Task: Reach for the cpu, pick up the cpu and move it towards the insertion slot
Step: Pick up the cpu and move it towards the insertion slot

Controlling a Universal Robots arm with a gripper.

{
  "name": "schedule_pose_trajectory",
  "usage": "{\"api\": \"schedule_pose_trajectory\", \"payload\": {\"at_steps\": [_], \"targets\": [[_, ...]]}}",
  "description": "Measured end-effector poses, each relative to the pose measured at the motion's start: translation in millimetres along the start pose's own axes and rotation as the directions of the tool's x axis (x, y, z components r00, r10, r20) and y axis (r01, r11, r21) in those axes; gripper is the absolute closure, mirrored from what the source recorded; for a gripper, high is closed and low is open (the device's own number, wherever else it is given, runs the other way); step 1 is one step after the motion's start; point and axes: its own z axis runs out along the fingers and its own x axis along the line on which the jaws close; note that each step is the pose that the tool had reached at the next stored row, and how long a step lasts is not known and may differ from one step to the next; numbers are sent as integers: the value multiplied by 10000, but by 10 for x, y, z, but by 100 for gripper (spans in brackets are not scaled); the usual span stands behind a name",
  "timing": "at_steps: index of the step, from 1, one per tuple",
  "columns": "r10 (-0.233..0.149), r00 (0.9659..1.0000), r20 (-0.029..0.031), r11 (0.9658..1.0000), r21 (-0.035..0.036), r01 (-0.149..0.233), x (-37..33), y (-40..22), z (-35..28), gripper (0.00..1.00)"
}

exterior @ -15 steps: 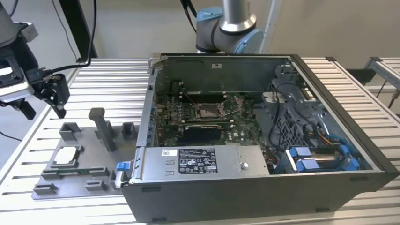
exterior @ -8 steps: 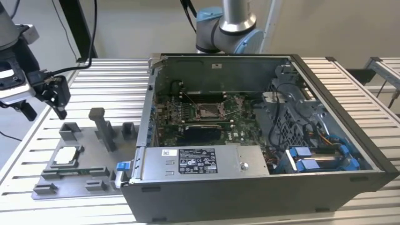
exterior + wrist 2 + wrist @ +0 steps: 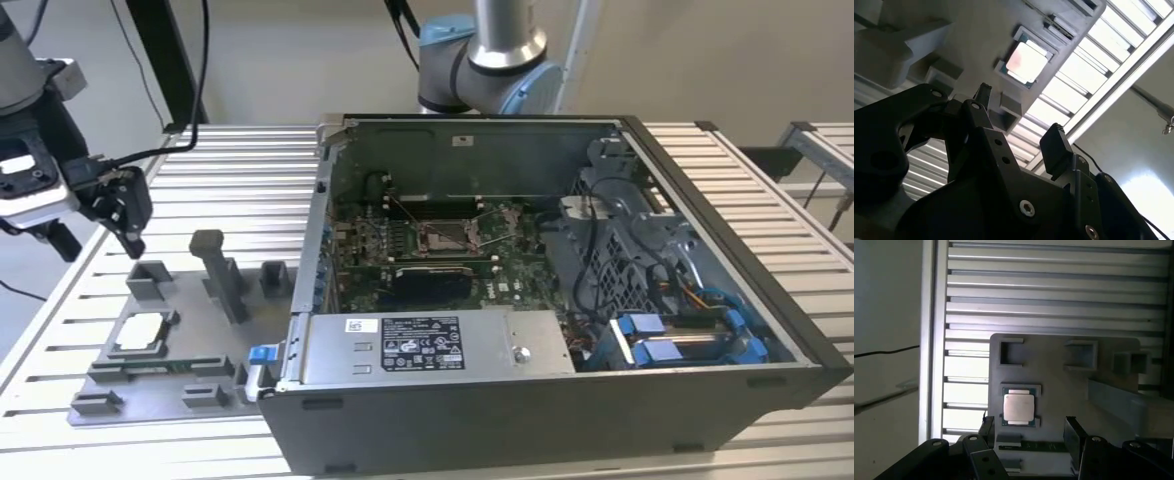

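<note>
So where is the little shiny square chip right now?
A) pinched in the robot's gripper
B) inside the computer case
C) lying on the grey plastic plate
C: the cpu lies in a recess of the grey fixture plate, and the open gripper holds nothing.

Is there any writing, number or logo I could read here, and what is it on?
White sticker on the power supply: print too small to read.
Black label beside it: white print, too small to read.
Top of the cpu: shiny, no marks readable.
No other legible text.
</note>
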Motion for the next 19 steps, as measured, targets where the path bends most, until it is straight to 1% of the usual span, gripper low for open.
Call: {"api": "schedule_pose_trajectory", "payload": {"at_steps": [11, 19], "targets": [[0, 10000, -1, 10000, 1, 0, 7, -9, 171, 0], [0, 10000, -1, 10000, 1, 0, 9, -32, 293, 0]]}}
